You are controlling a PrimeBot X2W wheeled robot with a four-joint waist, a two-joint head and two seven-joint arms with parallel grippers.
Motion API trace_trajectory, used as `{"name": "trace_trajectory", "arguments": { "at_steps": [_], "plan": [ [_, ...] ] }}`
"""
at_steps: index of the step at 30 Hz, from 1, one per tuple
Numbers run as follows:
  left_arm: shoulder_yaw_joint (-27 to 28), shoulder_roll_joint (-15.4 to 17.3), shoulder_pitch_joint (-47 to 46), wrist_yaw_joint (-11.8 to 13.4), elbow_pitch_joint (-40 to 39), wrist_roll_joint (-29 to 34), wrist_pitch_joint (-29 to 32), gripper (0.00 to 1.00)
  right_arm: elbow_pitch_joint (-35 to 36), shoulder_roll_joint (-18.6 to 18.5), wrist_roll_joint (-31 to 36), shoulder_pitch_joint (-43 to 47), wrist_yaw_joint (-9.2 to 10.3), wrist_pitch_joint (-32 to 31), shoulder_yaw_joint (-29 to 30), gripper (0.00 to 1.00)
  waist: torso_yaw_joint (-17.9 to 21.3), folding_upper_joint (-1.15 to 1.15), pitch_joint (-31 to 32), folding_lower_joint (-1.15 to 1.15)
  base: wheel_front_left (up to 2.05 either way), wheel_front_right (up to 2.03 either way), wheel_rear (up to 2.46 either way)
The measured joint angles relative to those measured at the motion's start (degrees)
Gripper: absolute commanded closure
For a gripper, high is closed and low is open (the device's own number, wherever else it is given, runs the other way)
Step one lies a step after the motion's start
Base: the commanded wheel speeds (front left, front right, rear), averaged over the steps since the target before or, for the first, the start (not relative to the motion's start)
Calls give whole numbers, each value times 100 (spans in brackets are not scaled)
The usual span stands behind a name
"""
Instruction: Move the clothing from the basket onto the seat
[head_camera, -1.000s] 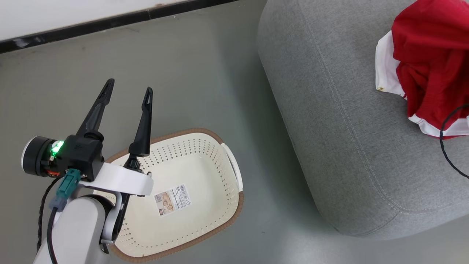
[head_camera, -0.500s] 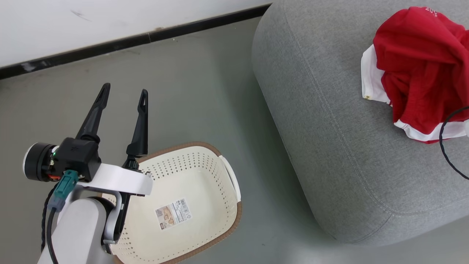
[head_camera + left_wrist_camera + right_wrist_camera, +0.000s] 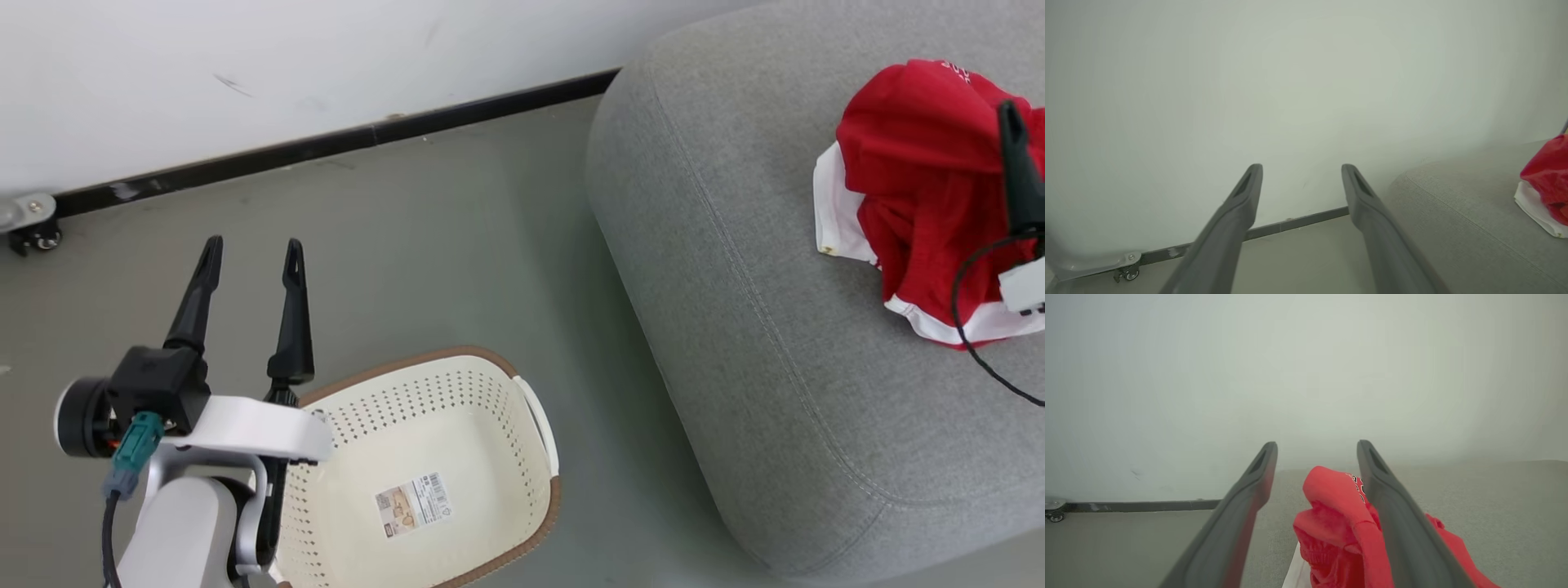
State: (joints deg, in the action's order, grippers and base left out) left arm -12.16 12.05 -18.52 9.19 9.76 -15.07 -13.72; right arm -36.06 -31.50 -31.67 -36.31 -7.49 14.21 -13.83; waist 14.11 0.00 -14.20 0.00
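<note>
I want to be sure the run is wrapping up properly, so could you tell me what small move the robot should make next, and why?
Probably lift the right gripper clear of the clothing and stop. The basket holds just a paper label, the red clothing lies on the seat, and the jaws stand open over it, so nothing seems left to carry.

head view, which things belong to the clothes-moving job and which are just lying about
Job: seat; clothing, heaped on it; basket, no clothing in it.
Lying about: caster wheel; black skirting strip.
</note>
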Motion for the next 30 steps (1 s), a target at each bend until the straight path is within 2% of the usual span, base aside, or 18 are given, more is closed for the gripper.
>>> {"name": "trace_trajectory", "arguments": {
  "at_steps": [12, 30],
  "plan": [
    [159, -203, 347, 147, 185, -146, -42, 0, 650, 433, 216, 231, 0, 14, -290, 0, -384, 0, 374, 0, 0, 0, 0],
    [203, -425, 705, 194, 378, -185, -44, 0, 851, 1241, 559, 1184, 0, 22, -213, 0, -1003, 0, 939, 0, 0, 0, 0]
  ]
}}
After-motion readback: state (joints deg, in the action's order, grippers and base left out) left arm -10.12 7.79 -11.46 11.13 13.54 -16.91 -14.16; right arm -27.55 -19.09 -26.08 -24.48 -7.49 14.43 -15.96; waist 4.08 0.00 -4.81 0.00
